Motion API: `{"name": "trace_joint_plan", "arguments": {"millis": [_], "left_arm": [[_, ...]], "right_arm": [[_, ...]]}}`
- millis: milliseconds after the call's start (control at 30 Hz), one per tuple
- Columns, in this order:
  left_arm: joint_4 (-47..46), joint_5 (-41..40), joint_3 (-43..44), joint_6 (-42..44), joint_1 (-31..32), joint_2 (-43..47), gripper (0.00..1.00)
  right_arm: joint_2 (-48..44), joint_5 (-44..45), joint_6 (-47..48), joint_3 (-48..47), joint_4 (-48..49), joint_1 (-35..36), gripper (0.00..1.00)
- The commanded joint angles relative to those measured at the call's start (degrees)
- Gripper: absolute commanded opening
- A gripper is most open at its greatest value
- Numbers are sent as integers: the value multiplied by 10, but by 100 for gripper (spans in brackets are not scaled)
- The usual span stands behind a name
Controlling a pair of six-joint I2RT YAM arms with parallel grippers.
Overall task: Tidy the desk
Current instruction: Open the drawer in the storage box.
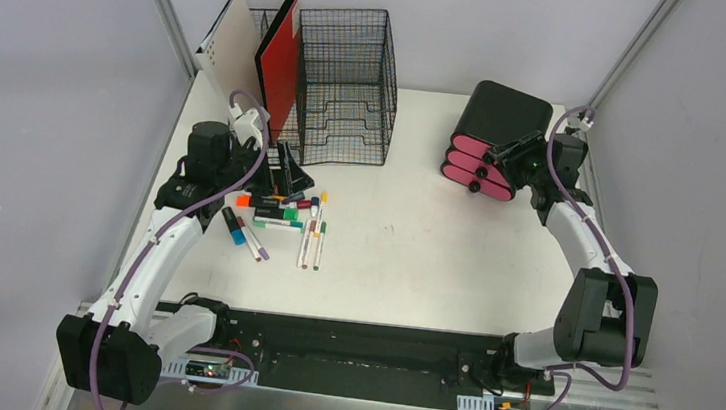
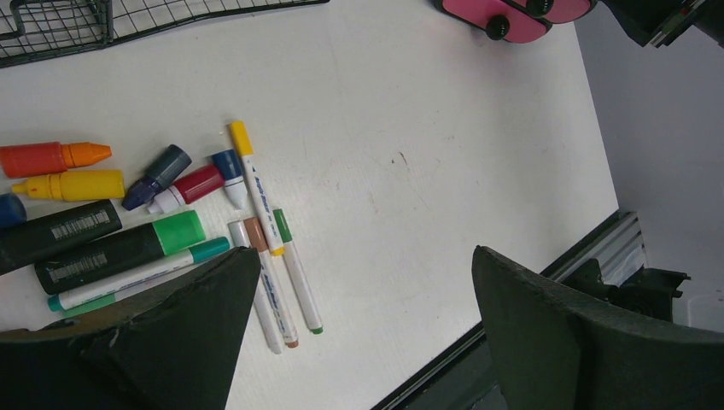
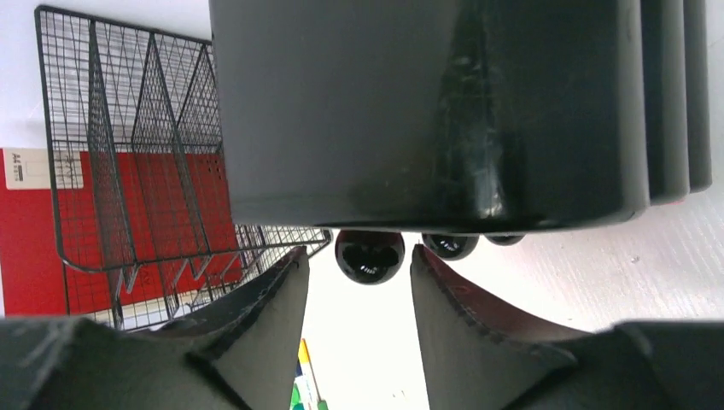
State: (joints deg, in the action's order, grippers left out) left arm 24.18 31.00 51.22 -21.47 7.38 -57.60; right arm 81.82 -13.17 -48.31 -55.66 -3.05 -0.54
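Note:
The white desk [image 1: 414, 260] holds a scatter of markers [image 1: 277, 219] at centre left. Just behind them, my left gripper [image 1: 290, 172] hovers open; in the left wrist view its jaws [image 2: 363, 256] stand wide over bare desk, beside thin pens [image 2: 286, 273] and a green highlighter [image 2: 119, 252]. At the back right stands a black drawer box [image 1: 496, 117] with pink drawers [image 1: 473, 170]. My right gripper [image 1: 506, 157] is at its front. Its jaws [image 3: 359, 252] are half closed around a round black knob [image 3: 369, 254], with a thin gap on each side.
A black wire-mesh organizer [image 1: 347, 73] stands at the back left, with a red folder [image 1: 278, 61] and a beige board [image 1: 234, 47] leaning in it. Two more knobs [image 3: 450, 245] sit right of the framed one. Grey walls close in on both sides.

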Motion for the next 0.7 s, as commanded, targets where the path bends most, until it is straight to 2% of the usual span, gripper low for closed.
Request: {"name": "trace_joint_plan", "arguments": {"millis": [0,433,567,667], "left_arm": [[-9,2,6,9,-9,15,99],[-9,4,6,7,-12,18,99],[-9,4,6,7,-14,18,99],[-9,5,6,7,-15,17,99]], "right_arm": [[13,33,-26,-32,1,4,50],[50,34,-32,-38,18,4,49],[54,34,-29,-39,26,4,47],[49,42,-22,-35,27,4,41]]}}
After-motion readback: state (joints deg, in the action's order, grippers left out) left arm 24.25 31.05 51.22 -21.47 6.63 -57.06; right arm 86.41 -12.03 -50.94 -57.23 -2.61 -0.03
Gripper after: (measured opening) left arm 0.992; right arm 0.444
